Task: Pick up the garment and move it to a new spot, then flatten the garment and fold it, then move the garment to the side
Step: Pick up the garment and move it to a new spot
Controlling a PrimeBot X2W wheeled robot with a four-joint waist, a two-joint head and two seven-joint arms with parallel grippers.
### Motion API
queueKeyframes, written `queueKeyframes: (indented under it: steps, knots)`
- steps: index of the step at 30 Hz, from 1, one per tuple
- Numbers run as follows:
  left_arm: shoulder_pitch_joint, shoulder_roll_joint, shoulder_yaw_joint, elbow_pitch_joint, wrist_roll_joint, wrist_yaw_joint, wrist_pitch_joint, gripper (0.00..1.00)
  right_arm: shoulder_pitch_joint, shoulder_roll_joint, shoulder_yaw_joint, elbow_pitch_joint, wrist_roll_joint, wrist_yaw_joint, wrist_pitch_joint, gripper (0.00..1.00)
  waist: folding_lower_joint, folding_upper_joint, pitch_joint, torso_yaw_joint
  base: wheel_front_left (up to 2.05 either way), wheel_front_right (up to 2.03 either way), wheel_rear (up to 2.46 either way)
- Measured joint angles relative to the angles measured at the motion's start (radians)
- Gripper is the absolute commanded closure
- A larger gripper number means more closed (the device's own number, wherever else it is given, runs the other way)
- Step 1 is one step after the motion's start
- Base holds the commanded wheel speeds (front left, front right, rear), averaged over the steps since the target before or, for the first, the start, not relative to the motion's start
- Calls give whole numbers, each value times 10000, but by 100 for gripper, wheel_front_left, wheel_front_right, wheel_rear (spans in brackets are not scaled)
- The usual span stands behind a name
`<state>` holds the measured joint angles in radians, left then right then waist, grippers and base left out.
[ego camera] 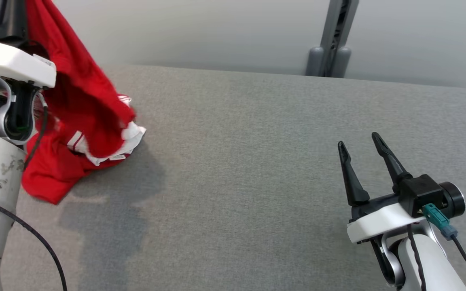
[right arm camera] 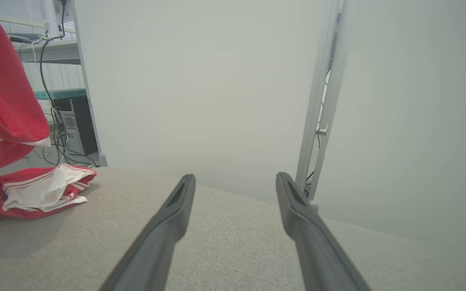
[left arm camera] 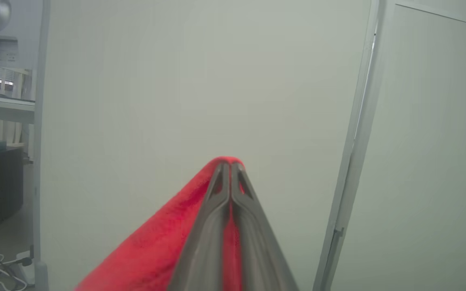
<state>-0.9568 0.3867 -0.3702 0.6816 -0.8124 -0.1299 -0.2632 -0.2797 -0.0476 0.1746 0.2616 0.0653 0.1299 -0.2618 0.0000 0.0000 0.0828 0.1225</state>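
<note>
The garment (ego camera: 83,101) is red with white trim. Its upper part hangs from the raised left arm (ego camera: 10,64) at the far left, while its lower folds rest bunched on the grey fabric table (ego camera: 257,161). In the left wrist view my left gripper (left arm camera: 230,165) is shut on a fold of the garment (left arm camera: 156,242). My right gripper (ego camera: 358,141) hovers open and empty over the table's right side, well away from the cloth. The right wrist view shows the right gripper (right arm camera: 235,178) with its fingers wide apart, and the garment (right arm camera: 34,192) lies far left.
A pale wall with a grey upright post (ego camera: 332,40) stands behind the table's far edge. Shelves, a computer case (right arm camera: 75,121) and loose cables sit beyond the table's left end. The arm's shadow falls on the cloth surface beside the garment.
</note>
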Motion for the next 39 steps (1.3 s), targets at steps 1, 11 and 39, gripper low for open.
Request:
queueKeyframes:
  steps: [1, 11, 39]
  knots:
    - [103, -23, 12, -165, 42, 0, 0, 100, 35, -4, -36, -13, 6, 0, 0, 0, 1, 0, -56, -80, 0, 0, 0]
    - [1138, -692, -291, -1425, 117, 54, 0, 100, 302, 4, -692, -134, -224, 0, 0, 0, 0, 0, -436, -1048, 0, 0, 0]
    - [1092, -3262, -1908, -1352, 763, 378, 31, 100, 177, 0, -1218, -318, -121, 0, 0, 0, 0, 0, 652, -3835, 0, 0, 0]
